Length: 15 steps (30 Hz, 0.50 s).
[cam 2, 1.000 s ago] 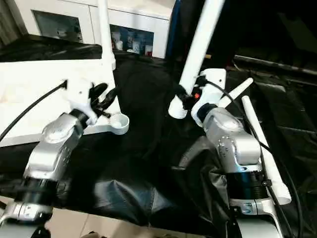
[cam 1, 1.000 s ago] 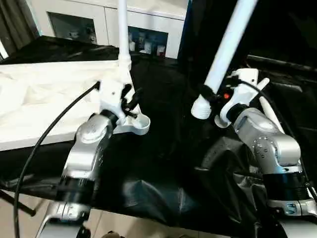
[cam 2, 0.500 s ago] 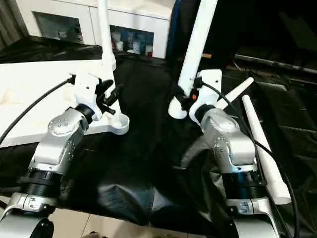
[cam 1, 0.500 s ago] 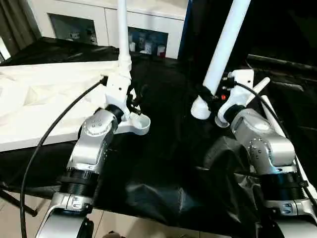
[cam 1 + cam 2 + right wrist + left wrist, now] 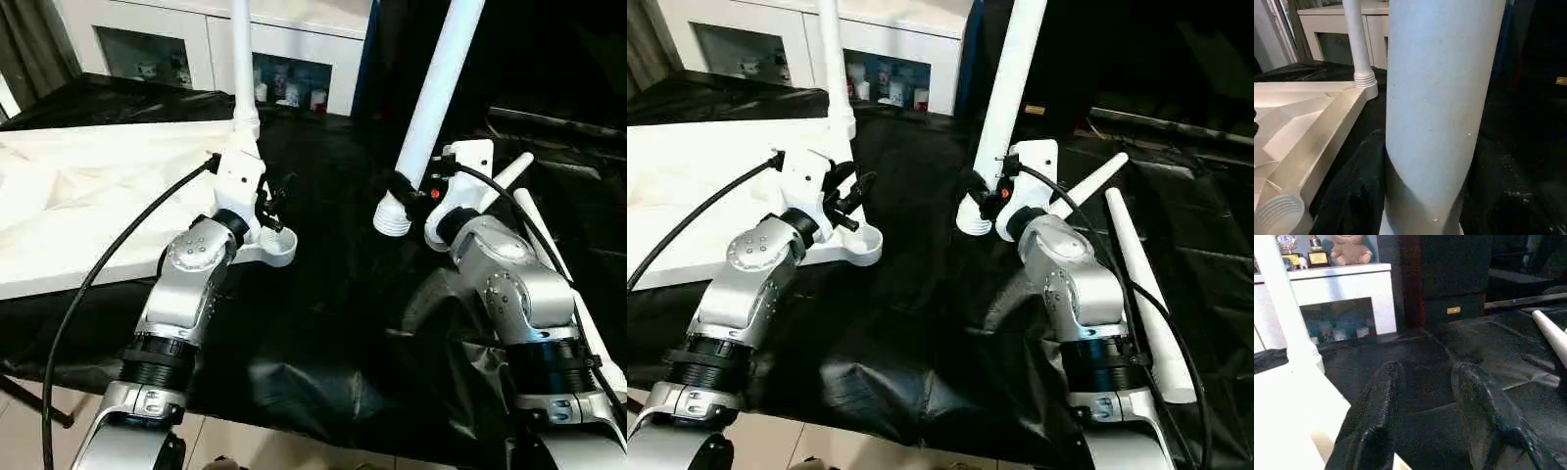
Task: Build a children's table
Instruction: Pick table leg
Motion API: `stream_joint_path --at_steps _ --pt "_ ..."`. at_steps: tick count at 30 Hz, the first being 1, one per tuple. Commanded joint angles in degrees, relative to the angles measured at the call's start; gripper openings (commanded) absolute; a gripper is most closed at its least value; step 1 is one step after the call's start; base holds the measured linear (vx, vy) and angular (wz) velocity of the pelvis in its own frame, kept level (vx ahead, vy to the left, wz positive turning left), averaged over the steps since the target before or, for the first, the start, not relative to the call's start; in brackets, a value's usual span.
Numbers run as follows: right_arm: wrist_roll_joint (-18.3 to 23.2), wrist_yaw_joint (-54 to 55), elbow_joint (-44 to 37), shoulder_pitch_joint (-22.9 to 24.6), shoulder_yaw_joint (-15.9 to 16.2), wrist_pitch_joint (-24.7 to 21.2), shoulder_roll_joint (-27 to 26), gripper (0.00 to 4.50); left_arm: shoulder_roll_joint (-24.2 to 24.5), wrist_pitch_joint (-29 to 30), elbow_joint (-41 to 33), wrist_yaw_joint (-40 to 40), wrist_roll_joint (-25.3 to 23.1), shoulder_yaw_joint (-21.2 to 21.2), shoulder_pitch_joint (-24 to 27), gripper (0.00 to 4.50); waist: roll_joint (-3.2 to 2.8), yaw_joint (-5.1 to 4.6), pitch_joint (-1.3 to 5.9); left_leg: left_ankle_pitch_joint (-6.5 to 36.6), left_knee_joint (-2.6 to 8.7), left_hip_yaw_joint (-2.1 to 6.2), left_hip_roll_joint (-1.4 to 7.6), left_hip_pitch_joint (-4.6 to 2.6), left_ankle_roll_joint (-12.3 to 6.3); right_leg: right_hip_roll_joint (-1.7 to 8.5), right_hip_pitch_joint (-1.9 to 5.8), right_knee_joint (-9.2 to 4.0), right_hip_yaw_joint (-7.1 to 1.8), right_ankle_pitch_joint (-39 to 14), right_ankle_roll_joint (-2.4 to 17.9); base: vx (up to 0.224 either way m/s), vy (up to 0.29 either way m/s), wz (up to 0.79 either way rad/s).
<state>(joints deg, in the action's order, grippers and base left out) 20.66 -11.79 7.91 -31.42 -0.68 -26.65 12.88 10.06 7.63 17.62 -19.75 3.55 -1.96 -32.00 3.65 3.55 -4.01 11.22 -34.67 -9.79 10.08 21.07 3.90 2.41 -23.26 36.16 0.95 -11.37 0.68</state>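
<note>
Right wrist view: pincer [image 5: 1420,196] clamping leg [image 5: 1442,98] (upright).

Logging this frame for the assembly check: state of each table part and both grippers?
Table top: upside down, ribs up.
Fitted leg: upright in far corner socket.
Near corner socket: empty.
Held leg: threaded end down.
Spare legs: lying loose.
Left gripper: open, empty.
Right gripper: shut on held leg.

White plastic rectangular table top [image 5: 88,196] lies ribbed underside up, one white tapered tube leg [image 5: 242,69] upright in its far corner, empty round socket [image 5: 277,245] just below the left fingers [image 5: 850,191]; second leg [image 5: 436,98] clamped between the right fingers [image 5: 1359,196], two more legs [image 5: 1136,284] beside them.
</note>
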Motion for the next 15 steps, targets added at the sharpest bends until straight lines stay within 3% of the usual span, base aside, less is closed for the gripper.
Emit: stream_joint_path --at_steps 1,8,9,15 --pt "-0.6 -0.4 -0.6 0.3 -0.3 1.1 0.1 1.89 -0.1 -0.4 0.5 -0.3 -0.8 -0.9 -0.1 1.94 -1.17 0.29 4.76 3.3 3.46 0.61 2.32 -0.64 -0.01 4.40 3.81 -3.10 -2.28 4.6 12.6 0.000 0.000 0.00" --pt "-1.3 -0.9 -0.7 0.5 -0.1 1.0 -0.3 1.89 -0.1 -0.2 0.0 -0.4 -1.0 -1.2 0.8 1.94 -1.24 0.28 4.77 3.5 3.46 0.63 2.35 -0.68 -0.05 4.41 3.81 -3.11 -2.30 4.4 12.7 0.000 0.000 0.00" --pt "-1.4 -0.9 -0.6 0.5 -0.1 1.0 -0.3 1.89 -0.1 -0.1 0.0 -0.4 -1.0 -1.3 0.8 1.94 -0.87 0.24 4.77 3.3 3.45 0.57 2.34 -0.63 -0.19 4.41 3.86 -3.16 -2.31 4.5 12.7 0.000 0.000 0.00" --pt "-2.2 -1.1 0.0 0.0 -0.1 1.3 -0.8 1.89 -0.4 -0.2 0.5 -0.2 -1.0 -1.5 0.7 1.94 -1.01 0.26 4.72 3.2 3.46 0.59 2.39 -0.67 -0.43 4.44 3.73 -3.15 -2.30 3.8 12.7 0.000 0.000 0.00"
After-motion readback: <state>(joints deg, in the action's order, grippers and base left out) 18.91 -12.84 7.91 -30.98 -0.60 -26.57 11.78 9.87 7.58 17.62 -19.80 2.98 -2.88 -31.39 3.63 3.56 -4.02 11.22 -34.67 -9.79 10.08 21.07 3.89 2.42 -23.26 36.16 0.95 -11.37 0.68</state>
